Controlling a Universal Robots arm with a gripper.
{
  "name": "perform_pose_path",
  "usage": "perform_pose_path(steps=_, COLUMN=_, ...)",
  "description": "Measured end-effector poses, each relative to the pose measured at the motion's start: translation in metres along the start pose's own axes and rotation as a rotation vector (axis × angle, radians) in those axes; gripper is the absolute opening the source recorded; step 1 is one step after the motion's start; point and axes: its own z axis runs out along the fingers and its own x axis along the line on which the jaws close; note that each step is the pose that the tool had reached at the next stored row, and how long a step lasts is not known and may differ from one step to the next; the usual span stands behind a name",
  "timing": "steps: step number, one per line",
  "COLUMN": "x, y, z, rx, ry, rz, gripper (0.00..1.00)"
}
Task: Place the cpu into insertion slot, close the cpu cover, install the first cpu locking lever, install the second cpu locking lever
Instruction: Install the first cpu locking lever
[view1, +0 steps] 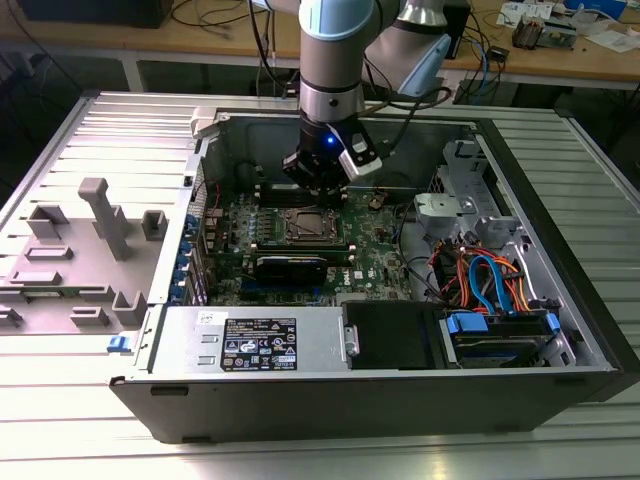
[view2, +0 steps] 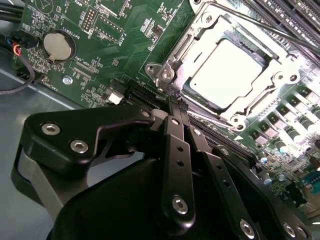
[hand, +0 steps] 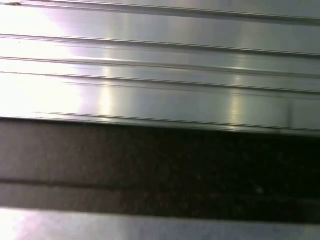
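The cpu (view2: 231, 72) lies flat in the insertion slot (view1: 309, 226) on the green motherboard, its silvery top showing bright. The cpu cover (view2: 192, 46), a silvery frame plate, lies down over it with the chip showing through its window. A thin metal locking lever (view2: 270, 31) runs along the socket's far side. My gripper (view2: 176, 101) is shut with nothing visible between its black fingers, its tip right beside the socket's corner screw (view2: 167, 75). In the exterior view the gripper (view1: 318, 190) hangs inside the open computer case, just behind the socket.
Long memory slots (view2: 295, 20) flank the socket. A coin battery (view2: 58, 44) sits on the board. A black bar (view1: 290, 265), the power supply (view1: 250, 345), and orange and blue cables (view1: 490, 280) fill the case. A grey fixture (view1: 100, 220) stands at the exterior view's left.
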Motion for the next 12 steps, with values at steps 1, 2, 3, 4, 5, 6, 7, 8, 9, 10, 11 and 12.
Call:
perform_pose_path(steps=1, x=0.0, y=0.0, z=0.0, rx=0.0, ry=0.0, rz=0.0, gripper=0.11)
perform_pose_path(steps=2, x=0.0, y=0.0, z=0.0001, rx=0.0002, ry=0.0002, rz=0.0, gripper=0.11)
perform_pose_path(steps=3, x=0.0, y=0.0, z=0.0006, rx=0.0, ry=0.0001, rz=0.0, gripper=0.11)
perform_pose_path(steps=4, x=0.0, y=-0.0001, z=0.0014, rx=0.0001, ry=0.0001, rz=0.0, gripper=0.11)
perform_pose_path(steps=5, x=0.0001, y=-0.0003, z=0.0023, rx=0.0002, ry=0.0002, rz=0.0, gripper=0.11)
perform_pose_path(steps=6, x=0.0002, y=-0.0006, z=0.004, rx=0.0002, ry=0.0002, rz=0.0, gripper=0.11)
perform_pose_path(steps=7, x=0.0002, y=-0.0008, z=0.0046, rx=0.0004, ry=0.0004, rz=0.0, gripper=0.11)
perform_pose_path(steps=8, x=0.0002, y=-0.0011, z=0.0049, rx=0.0003, ry=0.0004, rz=0.0, gripper=0.11)
perform_pose_path(steps=9, x=0.0002, y=-0.0015, z=0.0053, rx=0.0001, ry=0.0001, rz=0.0, gripper=0.11)
perform_pose_path(steps=10, x=0.0003, y=-0.0017, z=0.0055, rx=0.0, ry=0.0002, rz=0.0, gripper=0.11)
perform_pose_path(steps=11, x=0.0003, y=-0.002, z=0.0058, rx=0.0002, ry=0.0003, rz=0.0, gripper=0.11)
perform_pose_path(steps=12, x=0.0004, y=-0.0023, z=0.0062, rx=0.0004, ry=0.0004, rz=0.0, gripper=0.11)
